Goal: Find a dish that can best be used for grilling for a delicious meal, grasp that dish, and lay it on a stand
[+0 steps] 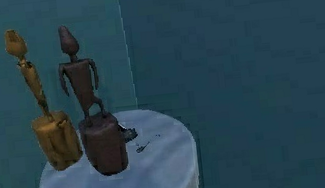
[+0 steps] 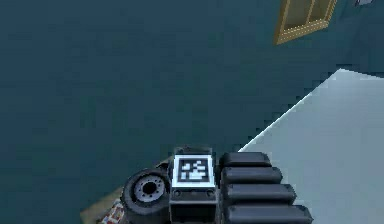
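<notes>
Dark hand (image 2: 145, 195) lies low in the arm side view; whether it holds anything cannot be told. On the pale desk (image 1: 168, 162) stands a brown statue (image 1: 95, 119): beside its base a small dark thing (image 1: 133, 137), dish or not unclear; on its other side a lighter statue (image 1: 48, 119).
</notes>
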{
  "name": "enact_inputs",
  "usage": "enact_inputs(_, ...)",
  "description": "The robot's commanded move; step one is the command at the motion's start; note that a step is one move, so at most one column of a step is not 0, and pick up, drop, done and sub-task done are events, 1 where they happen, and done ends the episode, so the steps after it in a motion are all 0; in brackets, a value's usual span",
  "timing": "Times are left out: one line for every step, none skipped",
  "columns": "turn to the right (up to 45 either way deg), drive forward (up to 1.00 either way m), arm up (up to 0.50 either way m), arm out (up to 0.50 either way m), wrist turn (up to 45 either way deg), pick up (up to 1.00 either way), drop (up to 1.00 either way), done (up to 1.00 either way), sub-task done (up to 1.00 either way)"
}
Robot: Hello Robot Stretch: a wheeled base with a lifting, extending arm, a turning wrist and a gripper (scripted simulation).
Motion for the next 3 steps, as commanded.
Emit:
enact_inputs(0.0, 0.0, 0.0, 0.26, 0.0, 0.0, 0.0, 0.0, 0.0)
enact_inputs(0.0, 0.0, 0.0, 0.0, 45.0, 0.0, 0.0, 0.0, 0.0)
enact_inputs(0.0, 0.0, 0.0, 0.0, 45.0, 0.0, 0.0, 0.0, 0.0)
